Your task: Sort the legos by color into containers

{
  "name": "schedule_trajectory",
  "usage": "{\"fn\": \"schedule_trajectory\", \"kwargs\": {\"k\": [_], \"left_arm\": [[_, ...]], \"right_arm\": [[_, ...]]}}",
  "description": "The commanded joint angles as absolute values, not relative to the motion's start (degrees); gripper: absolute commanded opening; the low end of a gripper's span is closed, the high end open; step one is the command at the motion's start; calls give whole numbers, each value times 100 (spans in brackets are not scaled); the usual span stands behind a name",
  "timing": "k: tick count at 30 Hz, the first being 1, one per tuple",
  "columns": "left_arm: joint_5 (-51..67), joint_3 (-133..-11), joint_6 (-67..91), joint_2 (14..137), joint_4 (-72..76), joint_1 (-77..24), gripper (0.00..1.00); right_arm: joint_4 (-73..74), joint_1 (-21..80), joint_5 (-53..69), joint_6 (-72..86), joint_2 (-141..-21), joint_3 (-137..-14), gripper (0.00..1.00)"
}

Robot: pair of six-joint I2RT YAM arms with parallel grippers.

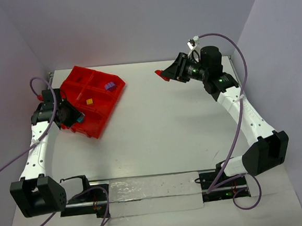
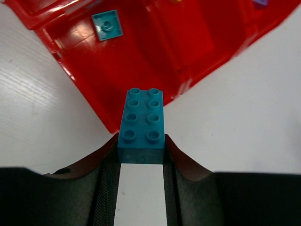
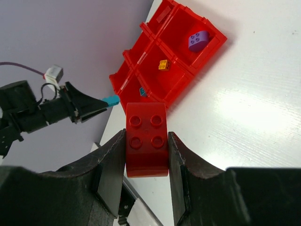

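Note:
The red tray (image 1: pixel 84 126) lies at the table's back left, also in the left wrist view (image 2: pixel 188 56) and the right wrist view (image 3: pixel 207 44). It holds a purple brick (image 1: pixel 108 86) (image 3: pixel 198 41), a yellow brick (image 1: pixel 89 101) (image 3: pixel 163 65) and a small cyan brick (image 2: pixel 107 25), each in its own compartment. My left gripper (image 1: pixel 78 117) (image 2: pixel 141 150) is shut on a cyan brick (image 2: pixel 142 123) at the tray's near-left corner. My right gripper (image 1: pixel 161 74) (image 3: pixel 146 146) is shut on a red brick (image 3: pixel 146 139), held above the table's back right.
Purple-grey walls close the table at the back and sides. A shiny strip (image 1: pixel 155 194) runs along the near edge between the arm bases. Bare white table (image 1: pixel 163 133) lies between tray and right arm.

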State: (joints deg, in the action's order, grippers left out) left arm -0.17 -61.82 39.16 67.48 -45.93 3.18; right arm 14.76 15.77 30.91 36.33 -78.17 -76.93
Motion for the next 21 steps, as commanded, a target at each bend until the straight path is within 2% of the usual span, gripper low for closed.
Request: {"fn": "schedule_trajectory", "kwargs": {"k": [1,7,9,12,13,14,16,17,21], "left_arm": [[-724,-6013,4045,6875,-4312,352,0],[-984,-5985,4043,7360,-4122,343,0],[-927,-5879,4002,7423,-3942,351,11],[-781,-5871,3963,7474,-3790,352,36],[-729,-5873,3940,7484,-3746,349,50],[-678,-5880,3920,7497,-3701,343,70],[-589,-5951,3838,7525,-3724,339,84],[-545,-6029,3780,7542,-3758,329,89],[-561,-6660,3585,7480,-4121,238,92]], "right_arm": [[1432,1615,3204,3491,-7802,-7902,0],[1551,1723,3237,3428,-7910,-7989,0],[1530,1747,3226,3436,-7910,-7981,0],[1568,1784,3234,3421,-7934,-8019,0],[1573,1793,3234,3408,-7948,-8024,0],[1573,1819,3234,3401,-7954,-8024,0],[1617,1838,3271,3359,-8012,-8071,0],[1677,1862,3294,3324,-8058,-8111,0],[1950,1986,3376,3146,-8192,-8280,0]]}}
